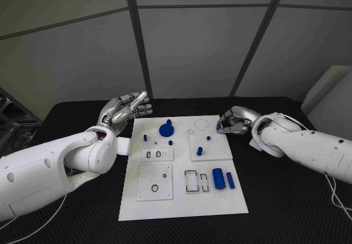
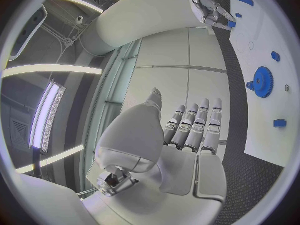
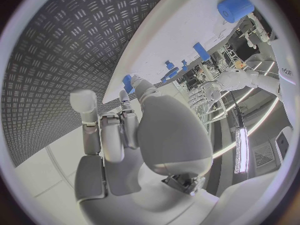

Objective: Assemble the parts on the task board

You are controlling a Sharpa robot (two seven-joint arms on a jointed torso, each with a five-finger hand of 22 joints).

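Task board (image 1: 183,203) on black table (image 1: 286,203) | left hand (image 1: 126,111) spread, empty | right hand (image 1: 233,122) pinching blue part (image 1: 218,126)

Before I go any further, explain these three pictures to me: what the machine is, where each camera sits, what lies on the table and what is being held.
This is a robot with two white arms ending in silver many-fingered hands. One picture looks down from its head; the two round ones come from cameras at each wrist, behind that hand. On the black table lies a white rectangular task board carrying small blue plastic parts: a round blue gear, two blue cylinders lying side by side, and several short blue pegs. The left hand hovers off the board's far left corner, fingers straight, holding nothing. The right hand pinches a small blue piece at its fingertips at the board's far right corner.
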